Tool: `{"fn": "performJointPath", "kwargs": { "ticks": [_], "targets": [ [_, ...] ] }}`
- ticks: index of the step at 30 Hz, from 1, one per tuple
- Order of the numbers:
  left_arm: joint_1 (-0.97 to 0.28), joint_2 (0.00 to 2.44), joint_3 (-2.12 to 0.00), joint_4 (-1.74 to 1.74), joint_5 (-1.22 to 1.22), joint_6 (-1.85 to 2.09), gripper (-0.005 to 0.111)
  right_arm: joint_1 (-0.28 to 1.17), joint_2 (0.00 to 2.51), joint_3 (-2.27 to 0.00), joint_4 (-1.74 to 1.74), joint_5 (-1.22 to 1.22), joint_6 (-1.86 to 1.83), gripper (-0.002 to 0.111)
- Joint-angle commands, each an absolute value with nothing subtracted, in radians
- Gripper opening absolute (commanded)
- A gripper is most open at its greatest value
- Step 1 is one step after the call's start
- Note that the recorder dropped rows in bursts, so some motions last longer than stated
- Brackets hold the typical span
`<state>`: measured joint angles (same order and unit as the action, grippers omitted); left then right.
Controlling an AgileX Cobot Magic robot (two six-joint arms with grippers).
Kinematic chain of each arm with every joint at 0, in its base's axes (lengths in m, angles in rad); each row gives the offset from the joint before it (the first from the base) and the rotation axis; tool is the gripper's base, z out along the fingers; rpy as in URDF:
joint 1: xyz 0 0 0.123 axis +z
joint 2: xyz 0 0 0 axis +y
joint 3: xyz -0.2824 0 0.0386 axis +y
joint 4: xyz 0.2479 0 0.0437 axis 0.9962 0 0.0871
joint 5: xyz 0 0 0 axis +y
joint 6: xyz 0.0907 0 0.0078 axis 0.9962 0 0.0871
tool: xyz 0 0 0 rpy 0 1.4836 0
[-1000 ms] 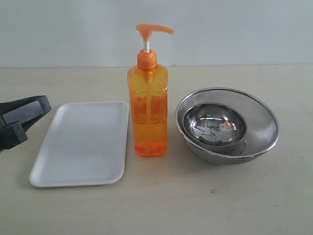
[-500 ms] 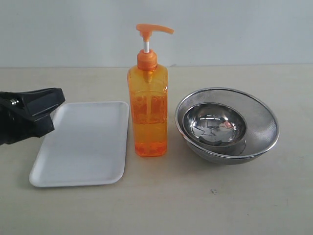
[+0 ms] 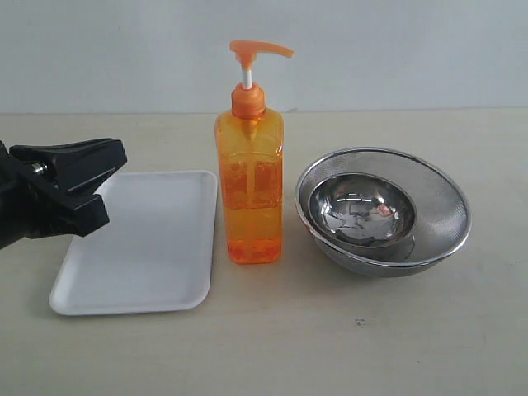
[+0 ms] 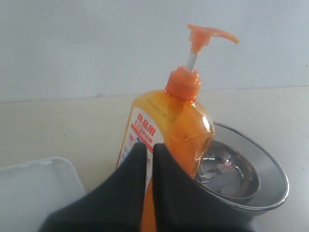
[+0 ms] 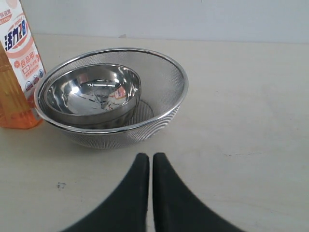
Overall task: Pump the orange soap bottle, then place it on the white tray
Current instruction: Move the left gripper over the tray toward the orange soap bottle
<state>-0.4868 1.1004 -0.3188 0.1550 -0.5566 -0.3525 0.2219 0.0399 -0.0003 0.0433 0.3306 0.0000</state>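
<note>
The orange soap bottle [image 3: 249, 190] stands upright on the table between the white tray [image 3: 140, 243] and the steel bowls, its pump head [image 3: 257, 49] raised on a white stem. My left gripper [image 3: 109, 183] hangs shut over the tray's left end, clear of the bottle. In the left wrist view its shut fingertips [image 4: 149, 146] point at the labelled side of the bottle [image 4: 169, 125], with a corner of the tray [image 4: 34, 193] beside them. My right gripper [image 5: 150, 157] is shut with nothing in it, over bare table short of the bowls; the bottle [image 5: 17, 67] shows at that view's edge.
A steel mesh bowl [image 3: 445, 239] with a smaller polished steel bowl [image 3: 361, 210] nested inside sits right of the bottle, close to it. A pale wall runs behind the table. In the right wrist view the mesh bowl's rim [image 5: 178, 101] lies just ahead of the fingers.
My left gripper has moved in from the left edge toward the right and slightly up, now over the tray's left end. Bottle, tray and bowls have not moved.
</note>
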Motion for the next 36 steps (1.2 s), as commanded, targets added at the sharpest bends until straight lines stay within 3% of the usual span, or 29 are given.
{"fn": "performJointPath", "kwargs": {
  "ticks": [1,13,23,36],
  "targets": [
    [-0.508,1.107,-0.319,0.122,-0.536,-0.322,0.005,0.218,0.033,0.0,0.045,0.323,0.0,0.0],
    [-0.696,1.164,-0.301,-0.044,-0.527,-0.171,0.005,0.218,0.033,0.0,0.038,0.324,0.0,0.0],
    [-0.898,1.655,-0.31,-0.418,-1.175,-0.015,0.005,0.218,0.033,0.0,0.038,0.323,0.0,0.0],
    [-1.192,1.825,-0.561,-0.993,-1.221,0.242,0.005,0.218,0.033,0.0,0.038,0.323,0.0,0.0]
  ]
}}
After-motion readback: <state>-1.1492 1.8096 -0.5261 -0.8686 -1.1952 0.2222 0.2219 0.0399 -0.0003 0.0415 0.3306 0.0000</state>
